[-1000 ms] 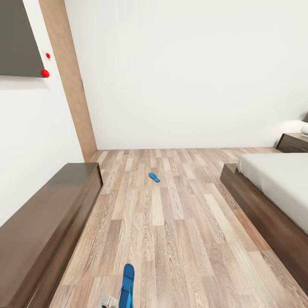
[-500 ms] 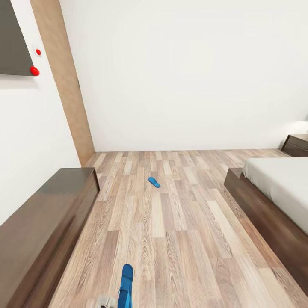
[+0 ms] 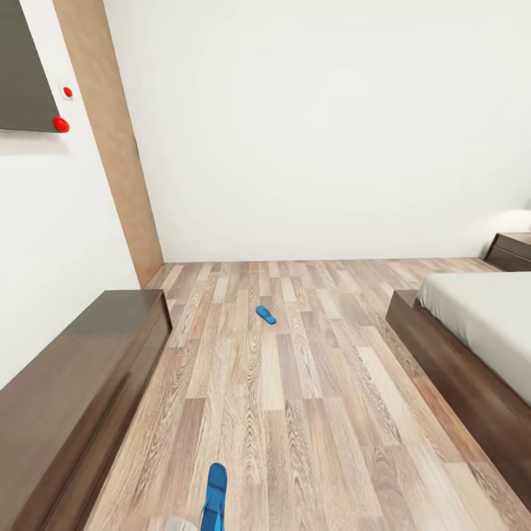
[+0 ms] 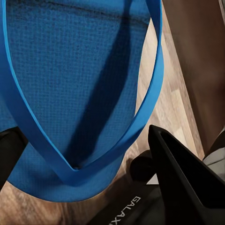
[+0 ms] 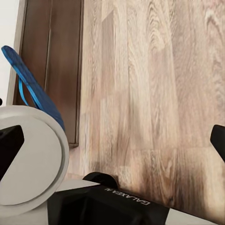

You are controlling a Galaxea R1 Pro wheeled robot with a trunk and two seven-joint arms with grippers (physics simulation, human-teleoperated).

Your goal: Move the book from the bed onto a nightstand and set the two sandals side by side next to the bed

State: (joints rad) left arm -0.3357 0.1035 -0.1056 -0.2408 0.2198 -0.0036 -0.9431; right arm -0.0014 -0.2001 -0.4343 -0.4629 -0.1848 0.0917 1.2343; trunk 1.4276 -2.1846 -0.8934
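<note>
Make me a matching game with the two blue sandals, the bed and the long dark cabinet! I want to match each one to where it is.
Things:
1. the held sandal
2. the far sandal
3. the bed
4. the long dark cabinet

Places:
A. along the wall at the left of the head view
B. lying flat on the wood floor, out in the middle of the room
C. at the right of the head view
D. up off the floor, gripped by the left gripper

Pairs: 1-D, 2-B, 3-C, 4-A
</note>
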